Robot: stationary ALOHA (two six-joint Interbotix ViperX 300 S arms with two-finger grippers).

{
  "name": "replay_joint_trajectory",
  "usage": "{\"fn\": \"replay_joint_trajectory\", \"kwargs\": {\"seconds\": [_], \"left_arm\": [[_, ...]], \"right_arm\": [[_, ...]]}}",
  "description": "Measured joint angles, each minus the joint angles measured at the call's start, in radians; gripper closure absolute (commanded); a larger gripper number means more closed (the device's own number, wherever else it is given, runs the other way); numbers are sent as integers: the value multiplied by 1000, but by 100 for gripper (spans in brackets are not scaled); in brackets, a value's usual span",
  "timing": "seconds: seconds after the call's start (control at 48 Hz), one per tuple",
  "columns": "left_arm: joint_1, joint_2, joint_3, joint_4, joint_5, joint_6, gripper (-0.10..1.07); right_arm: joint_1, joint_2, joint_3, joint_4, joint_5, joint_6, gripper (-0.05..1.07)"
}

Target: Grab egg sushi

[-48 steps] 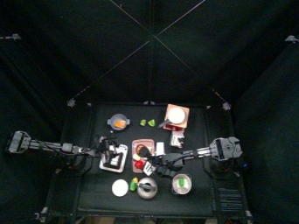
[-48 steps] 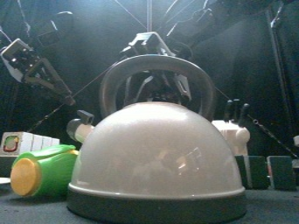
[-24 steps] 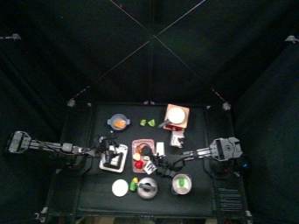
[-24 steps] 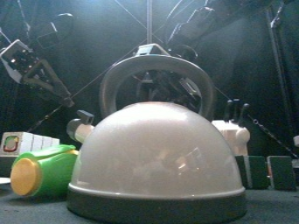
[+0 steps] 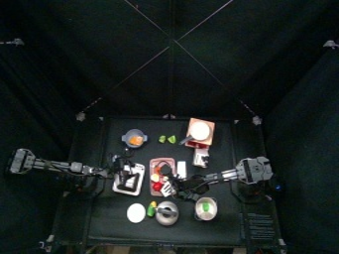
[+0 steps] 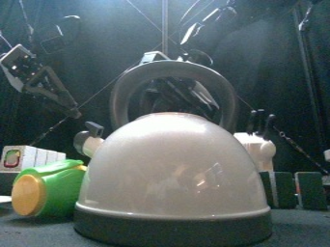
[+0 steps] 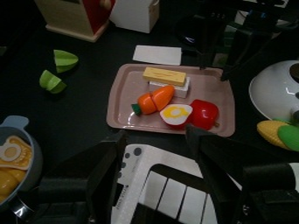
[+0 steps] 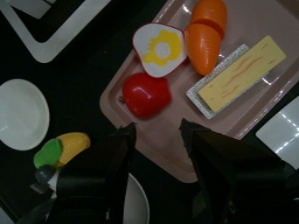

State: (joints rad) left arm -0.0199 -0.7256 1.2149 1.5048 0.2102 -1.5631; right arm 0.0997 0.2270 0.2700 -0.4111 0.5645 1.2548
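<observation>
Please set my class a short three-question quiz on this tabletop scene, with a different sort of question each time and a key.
1. Multiple choice: which of these lies on the pink tray? A. kettle B. egg sushi C. corn cob
2. True or false: the right gripper is shut on the egg sushi.
3. Fill the gap: the round piece next to the fried egg is coloured ____.

Key: 1. B. 2. False: its jaws stand apart above the tray and hold nothing. 3. Red.
</observation>
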Motion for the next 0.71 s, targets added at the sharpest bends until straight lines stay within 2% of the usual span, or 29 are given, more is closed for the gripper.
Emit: {"fn": "replay_joint_trajectory", "kwargs": {"seconds": [0.229, 0.417, 0.708], "left_arm": [[0, 0, 0, -2, 0, 0, 7], [0, 0, 2, -2, 0, 0, 7], [0, -2, 6, 0, 0, 0, 7]], "right_arm": [[-6, 0, 0, -15, 29, 2, 8], [-34, 11, 0, -41, 72, 2, 7], [-91, 48, 0, -44, 77, -2, 7]]}}
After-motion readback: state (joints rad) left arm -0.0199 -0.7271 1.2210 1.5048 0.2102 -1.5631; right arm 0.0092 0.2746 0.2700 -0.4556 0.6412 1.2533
